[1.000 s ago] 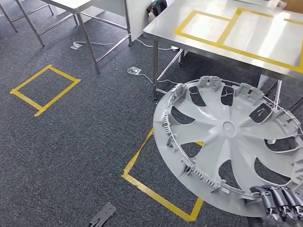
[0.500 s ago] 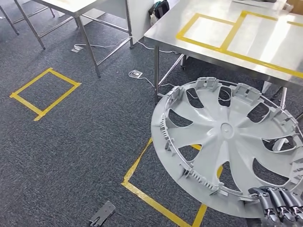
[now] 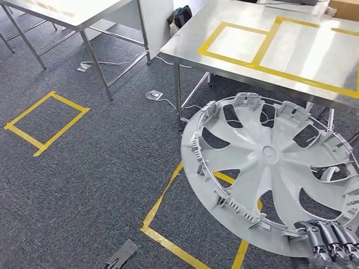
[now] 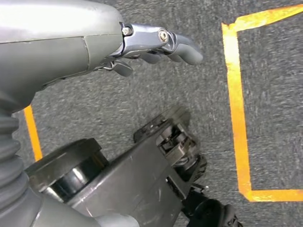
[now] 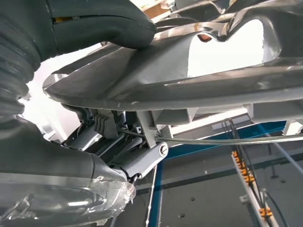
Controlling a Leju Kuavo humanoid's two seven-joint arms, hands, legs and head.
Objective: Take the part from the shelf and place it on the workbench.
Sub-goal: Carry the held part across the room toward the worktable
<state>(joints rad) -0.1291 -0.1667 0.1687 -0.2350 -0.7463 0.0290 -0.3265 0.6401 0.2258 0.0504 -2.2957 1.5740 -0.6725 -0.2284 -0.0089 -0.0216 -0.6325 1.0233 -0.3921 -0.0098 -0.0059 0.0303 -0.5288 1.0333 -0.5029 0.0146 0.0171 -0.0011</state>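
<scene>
Hubcap (image 3: 271,168) pinched at near rim by right hand (image 3: 328,242), held flat for setting onto steel workbench (image 3: 220,61) ahead; left hand (image 4: 157,45) empty, fingers loosely extended.

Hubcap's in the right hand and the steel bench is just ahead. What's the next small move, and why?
Probably keep stepping toward the workbench and lift the hubcap. The right hand grips it only at its near rim, and in the head view the cover hangs over the carpet, short of the yellow taped boxes on the tabletop. The left hand holds nothing.
</scene>
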